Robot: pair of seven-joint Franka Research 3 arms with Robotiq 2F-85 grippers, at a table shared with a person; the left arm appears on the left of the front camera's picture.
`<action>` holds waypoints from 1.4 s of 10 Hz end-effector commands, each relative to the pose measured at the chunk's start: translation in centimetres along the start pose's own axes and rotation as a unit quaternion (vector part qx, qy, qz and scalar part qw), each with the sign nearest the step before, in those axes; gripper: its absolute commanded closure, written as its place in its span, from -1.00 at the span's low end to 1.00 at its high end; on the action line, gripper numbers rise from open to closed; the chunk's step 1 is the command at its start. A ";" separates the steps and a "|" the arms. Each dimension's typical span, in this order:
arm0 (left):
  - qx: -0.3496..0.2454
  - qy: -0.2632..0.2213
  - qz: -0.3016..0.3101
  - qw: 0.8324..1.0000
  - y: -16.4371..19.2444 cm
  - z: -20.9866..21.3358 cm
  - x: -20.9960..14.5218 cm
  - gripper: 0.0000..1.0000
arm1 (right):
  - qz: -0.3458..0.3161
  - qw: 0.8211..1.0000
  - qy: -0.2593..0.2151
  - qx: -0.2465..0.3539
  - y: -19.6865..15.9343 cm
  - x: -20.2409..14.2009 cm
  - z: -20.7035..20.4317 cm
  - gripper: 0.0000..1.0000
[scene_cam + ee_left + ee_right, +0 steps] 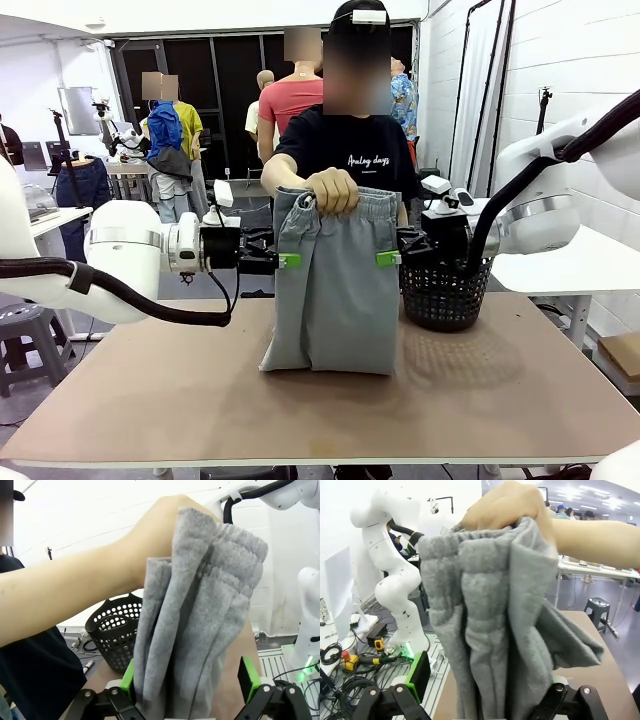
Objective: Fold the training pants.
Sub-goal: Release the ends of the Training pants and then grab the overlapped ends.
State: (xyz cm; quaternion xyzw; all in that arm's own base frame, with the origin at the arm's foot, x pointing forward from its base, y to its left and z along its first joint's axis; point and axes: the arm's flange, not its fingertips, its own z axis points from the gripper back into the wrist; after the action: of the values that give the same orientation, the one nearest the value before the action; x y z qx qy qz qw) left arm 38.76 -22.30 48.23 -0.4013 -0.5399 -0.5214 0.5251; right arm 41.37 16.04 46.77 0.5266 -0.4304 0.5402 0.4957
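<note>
Between left pincer and right pincer (both spread) hang the training pants.

Light grey, plain and faintly heathered, across the training pants, with the gathered waistband in the same grey. Black on the mesh basket, patterned with rows of small round holes. Pale brown, flat and even, over the tabletop. Black for the left hand and the right hand, with bright green pads on each. White on the left arm and the right arm, trailing black cables. Black for the person's T-shirt, with small white lettering across the chest
</note>
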 end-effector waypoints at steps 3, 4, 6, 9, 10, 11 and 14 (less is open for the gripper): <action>-0.005 0.017 0.043 0.999 -0.2 -1.8 1.3 -1.00 | 0.016 1.000 -0.022 -0.003 0.3 0.0 -3.1 -1.00; -0.002 0.019 0.052 0.998 -0.1 -2.0 1.4 -1.00 | 0.015 1.000 -0.024 0.001 0.1 0.2 -3.6 -1.00; -0.008 0.018 0.052 0.998 0.3 -3.0 1.2 -1.00 | 0.017 1.000 -0.023 -0.006 -0.7 0.6 -4.2 -1.00; -0.050 -0.025 0.013 0.998 1.5 -3.8 0.9 -1.00 | -0.017 1.000 -0.023 -0.007 -2.2 0.9 -4.1 -1.00; -0.050 -0.035 0.003 0.998 1.9 -3.7 0.7 -0.90 | -0.020 0.999 -0.029 -0.006 -2.4 1.3 -4.0 -0.60; -0.049 -0.036 -0.001 0.998 2.1 -3.7 0.4 -0.51 | -0.025 0.999 -0.036 -0.008 -2.5 1.8 -3.7 -0.20; -0.044 -0.032 0.008 0.998 2.3 -3.2 -0.2 0.66 | -0.033 0.998 -0.048 -0.011 -2.8 2.9 -2.9 1.00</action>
State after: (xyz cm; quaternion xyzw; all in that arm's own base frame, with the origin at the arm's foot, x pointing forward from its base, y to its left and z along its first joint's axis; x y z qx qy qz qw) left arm 41.40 -25.21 48.02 -0.4411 -0.5299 -0.5243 0.4997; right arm 43.60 19.32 48.51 0.5459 -0.4375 0.5107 0.4997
